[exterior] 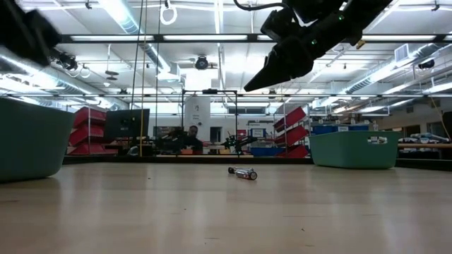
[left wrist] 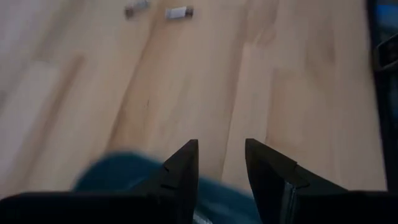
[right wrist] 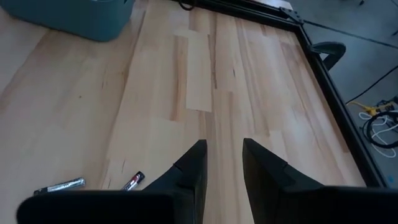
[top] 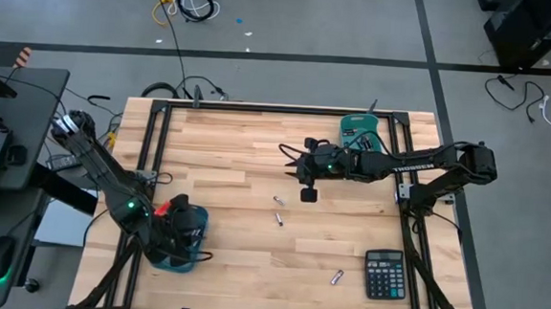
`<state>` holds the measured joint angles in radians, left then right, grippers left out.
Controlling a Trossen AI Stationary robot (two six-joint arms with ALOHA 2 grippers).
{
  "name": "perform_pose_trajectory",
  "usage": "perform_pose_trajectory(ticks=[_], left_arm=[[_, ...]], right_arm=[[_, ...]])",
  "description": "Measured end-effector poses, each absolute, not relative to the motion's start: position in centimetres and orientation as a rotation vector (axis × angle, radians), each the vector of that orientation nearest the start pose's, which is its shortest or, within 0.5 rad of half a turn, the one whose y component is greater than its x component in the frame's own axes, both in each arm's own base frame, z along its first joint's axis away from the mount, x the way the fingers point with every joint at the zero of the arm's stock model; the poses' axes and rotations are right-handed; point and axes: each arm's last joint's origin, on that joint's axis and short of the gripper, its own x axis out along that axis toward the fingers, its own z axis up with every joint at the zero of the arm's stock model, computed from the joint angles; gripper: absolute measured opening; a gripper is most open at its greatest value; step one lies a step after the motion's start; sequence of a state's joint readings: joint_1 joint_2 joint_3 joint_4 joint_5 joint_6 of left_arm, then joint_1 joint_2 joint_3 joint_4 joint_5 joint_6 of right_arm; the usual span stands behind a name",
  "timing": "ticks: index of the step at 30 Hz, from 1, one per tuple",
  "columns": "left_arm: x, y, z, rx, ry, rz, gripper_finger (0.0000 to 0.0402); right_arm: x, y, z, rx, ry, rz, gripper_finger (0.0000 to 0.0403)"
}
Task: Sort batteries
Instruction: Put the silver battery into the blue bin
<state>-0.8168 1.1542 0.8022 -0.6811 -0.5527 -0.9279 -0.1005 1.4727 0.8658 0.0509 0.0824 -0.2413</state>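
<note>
Hovering with its fingers apart and empty above the two batteries (top: 278, 210) mid-table, the right gripper (top: 308, 194) risks nudging them rolling, while the left gripper (top: 177, 227), fingers apart, moves over its bin (top: 185, 262).

Both arms are dark with small green lights, the right arm (top: 419, 165) bearing faint, perhaps white, lettering.

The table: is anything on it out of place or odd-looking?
Three batteries lie loose on the wooden table rather than in a bin: two close together near the middle and one beside the black calculator. The calculator itself seems an odd companion for battery sorting. Nothing looks spilled or damaged.
</note>
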Motion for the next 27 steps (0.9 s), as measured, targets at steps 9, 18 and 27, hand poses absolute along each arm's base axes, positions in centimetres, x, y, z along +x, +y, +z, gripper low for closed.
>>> perform_pose_trajectory(ticks=[9,18,27], left_arm=[[18.3,-12.3,27.4,-0.022,0.714,0.181,0.0133],[20.5,-8.5,27.2,0.222,0.745,0.245,0.0133],[22.2,-5.0,27.7,0.355,0.748,0.319,0.0133]], right_arm=[[31.1,-3.4,22.7,-0.226,0.553,-0.114,0.0087],[30.9,-2.9,22.2,-0.153,0.600,-0.116,0.0089],[31.2,-0.5,21.7,-0.124,0.609,-0.101,0.0114]])
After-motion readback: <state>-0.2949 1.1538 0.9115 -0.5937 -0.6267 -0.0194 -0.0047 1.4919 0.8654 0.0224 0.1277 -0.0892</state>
